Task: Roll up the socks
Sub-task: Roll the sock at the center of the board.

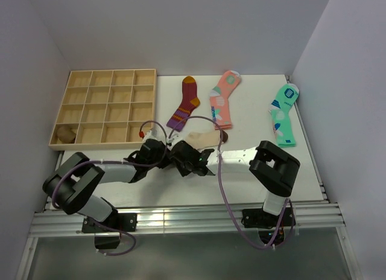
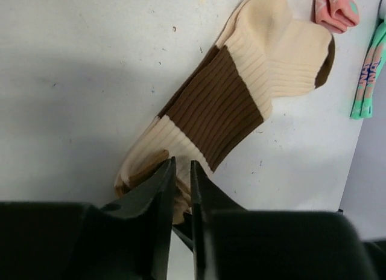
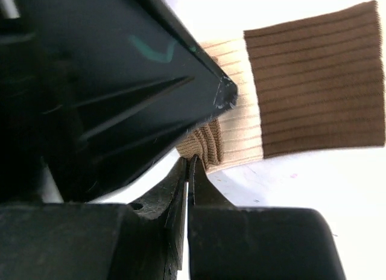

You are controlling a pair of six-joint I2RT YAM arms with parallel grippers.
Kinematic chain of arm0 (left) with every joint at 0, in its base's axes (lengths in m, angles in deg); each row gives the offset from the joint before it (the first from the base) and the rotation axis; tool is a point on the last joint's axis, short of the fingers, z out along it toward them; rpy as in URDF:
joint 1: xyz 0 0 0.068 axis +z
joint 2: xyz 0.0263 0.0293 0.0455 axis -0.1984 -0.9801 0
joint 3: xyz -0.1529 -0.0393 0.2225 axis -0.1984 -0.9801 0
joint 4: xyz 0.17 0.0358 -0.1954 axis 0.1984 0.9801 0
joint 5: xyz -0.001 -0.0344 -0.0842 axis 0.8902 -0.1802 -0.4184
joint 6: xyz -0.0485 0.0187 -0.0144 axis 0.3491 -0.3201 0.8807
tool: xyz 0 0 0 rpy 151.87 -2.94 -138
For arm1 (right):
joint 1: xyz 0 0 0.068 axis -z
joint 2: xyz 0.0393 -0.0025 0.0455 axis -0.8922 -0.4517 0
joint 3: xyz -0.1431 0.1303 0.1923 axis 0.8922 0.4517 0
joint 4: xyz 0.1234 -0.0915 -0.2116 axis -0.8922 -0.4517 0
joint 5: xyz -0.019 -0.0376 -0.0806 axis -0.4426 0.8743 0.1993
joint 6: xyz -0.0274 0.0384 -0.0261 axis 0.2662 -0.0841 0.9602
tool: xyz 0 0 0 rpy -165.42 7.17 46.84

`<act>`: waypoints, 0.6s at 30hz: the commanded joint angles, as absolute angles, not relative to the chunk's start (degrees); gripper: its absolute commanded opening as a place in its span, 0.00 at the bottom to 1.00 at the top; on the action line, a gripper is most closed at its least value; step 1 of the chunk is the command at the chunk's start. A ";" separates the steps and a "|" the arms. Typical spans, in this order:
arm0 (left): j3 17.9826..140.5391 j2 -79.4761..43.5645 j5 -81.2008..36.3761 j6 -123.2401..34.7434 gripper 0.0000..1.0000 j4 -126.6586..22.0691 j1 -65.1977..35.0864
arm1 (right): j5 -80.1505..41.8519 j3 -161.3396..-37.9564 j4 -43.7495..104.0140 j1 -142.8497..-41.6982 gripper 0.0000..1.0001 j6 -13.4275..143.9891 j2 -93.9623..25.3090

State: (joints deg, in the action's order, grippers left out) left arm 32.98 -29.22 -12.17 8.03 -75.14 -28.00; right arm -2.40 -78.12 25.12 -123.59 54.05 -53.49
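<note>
Mid-counter (image 1: 175, 192), just ahead of both arms: beige sock (image 1: 202, 137), lying flat and running diagonally away in the left wrist view. Wide dark brown band across its middle, dark brown toe at the far end, near end folded over on itself into a small ribbed ridge. Both wrists crowded close together over that near end.

Left fingers (image 2: 158, 192) set down at the folded end, only a narrow slit apart, with beige fabric showing in the slit. Nipped there or merely lying underneath: cannot tell. From the right wrist view, one black left fingertip over the beige ribbing, just beside the brown band.

Right fingers (image 3: 176, 186) pressed fully together, tips right at the ridge of the fold. Cannot tell whether any fabric is caught between them.

Brown sock (image 1: 65, 134) well apart from all this, bunched into a lump in the near-left compartment of the wooden tray (image 1: 96, 145) at the far left of the counter.

Along the far side of the counter, laid out flat: maroon sock (image 1: 186, 105) with orange and purple stripes, pink sock (image 1: 223, 99) just beside it, mint-green sock (image 1: 283, 114) furthest right. Pink sock's near tip close to the beige sock's toe, a sliver of bare counter between them
</note>
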 commanded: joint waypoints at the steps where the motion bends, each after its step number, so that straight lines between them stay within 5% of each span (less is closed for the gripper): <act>1: 34.34 -22.72 -7.48 8.68 0.26 -68.31 -28.63 | -13.94 -76.48 20.09 -121.86 0.00 49.87 -55.55; 7: 33.81 -12.61 0.52 11.58 0.64 -59.08 -28.63 | -28.54 -74.56 25.53 -115.89 0.00 46.44 -53.80; 9: 33.55 -9.63 2.63 12.20 0.70 -56.36 -28.55 | -34.06 -73.76 27.29 -114.39 0.00 45.47 -53.53; 18: 32.58 -8.90 -0.87 14.39 0.70 -52.39 -28.63 | -50.00 -68.40 40.82 -105.52 0.00 37.04 -55.81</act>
State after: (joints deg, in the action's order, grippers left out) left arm 32.96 -8.07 -0.33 12.42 -54.97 -28.39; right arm -42.40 -70.23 37.14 -107.11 41.00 -54.04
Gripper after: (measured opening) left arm 0.708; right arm 0.016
